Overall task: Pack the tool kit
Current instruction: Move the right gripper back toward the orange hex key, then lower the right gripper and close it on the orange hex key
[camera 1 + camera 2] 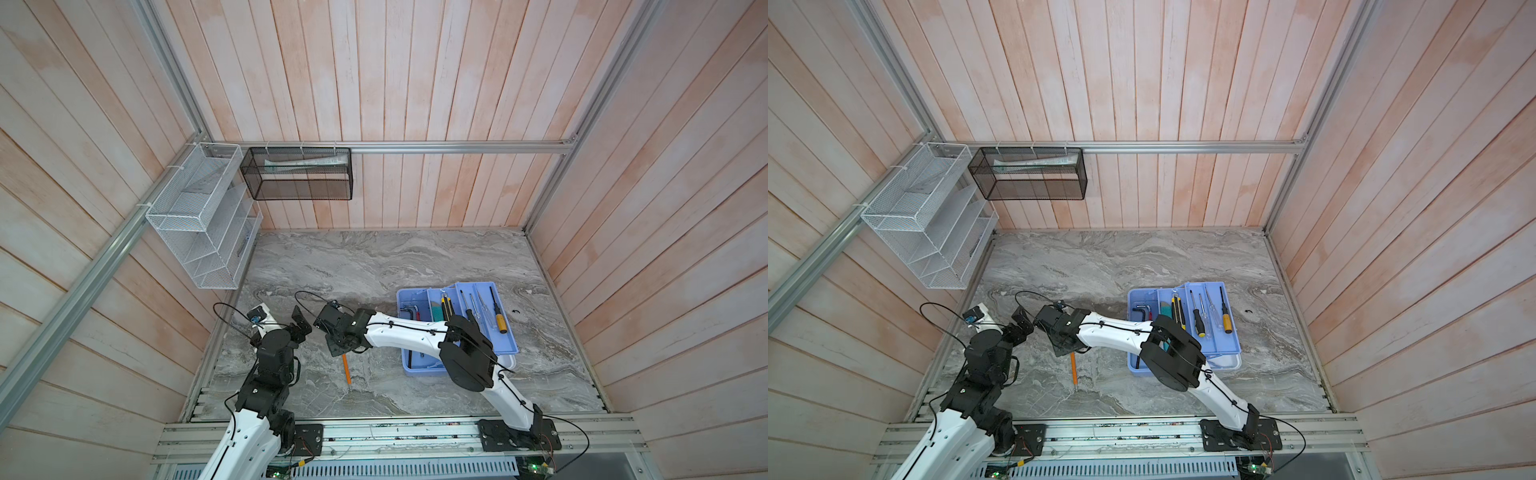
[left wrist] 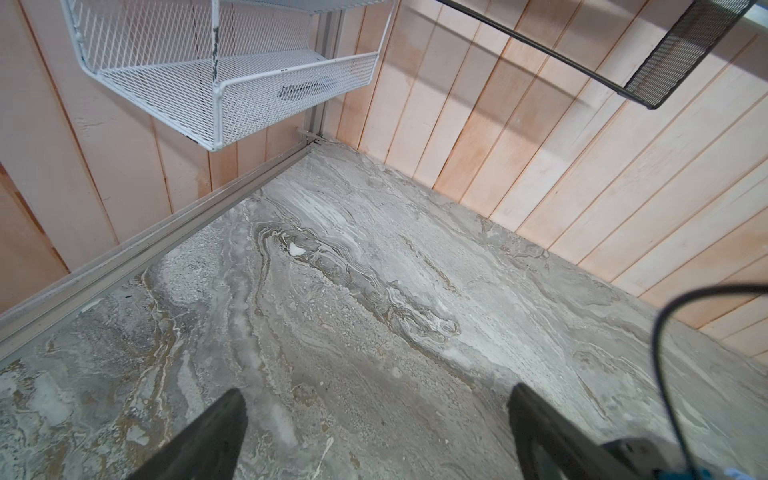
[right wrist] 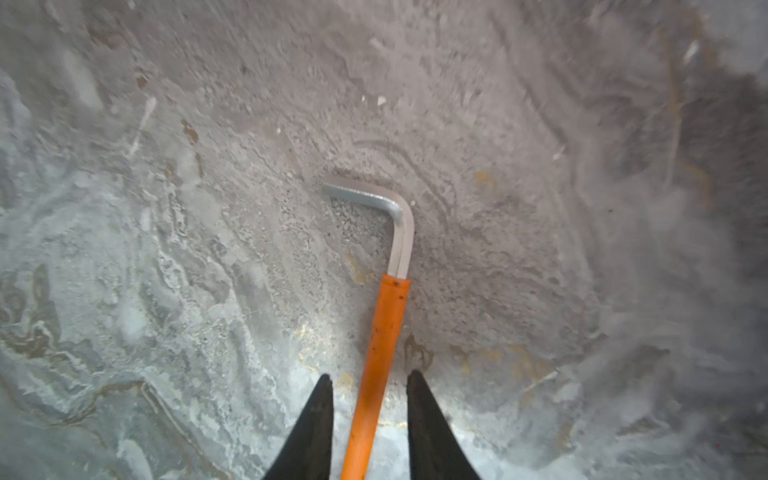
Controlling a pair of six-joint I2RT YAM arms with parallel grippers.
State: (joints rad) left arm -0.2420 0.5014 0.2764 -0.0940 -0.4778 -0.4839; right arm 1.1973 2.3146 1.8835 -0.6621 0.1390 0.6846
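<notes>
The tool kit's light blue base (image 1: 422, 372) stands on the right of the marble table. Its blue tray (image 1: 509, 337) rests askew on top, carrying several screwdrivers (image 1: 501, 322). A teal tool (image 1: 436, 311) and black hex keys (image 1: 409, 311) lie in the base. The orange stick (image 3: 384, 332), an orange-sleeved hex key with a bare bent end, lies flat on the table (image 1: 347, 370). My right gripper (image 3: 368, 374) is low over its far end, open, a finger on each side with gaps showing. My left gripper (image 2: 377, 388) hangs open and empty near the left wall (image 1: 301, 322).
A white wire mesh basket (image 1: 199, 224) hangs on the left wall and a black one (image 1: 299, 174) on the back rail. Wooden walls enclose three sides. A small black bit (image 1: 515, 311) lies right of the kit. The right arm (image 1: 407, 332) reaches across the kit.
</notes>
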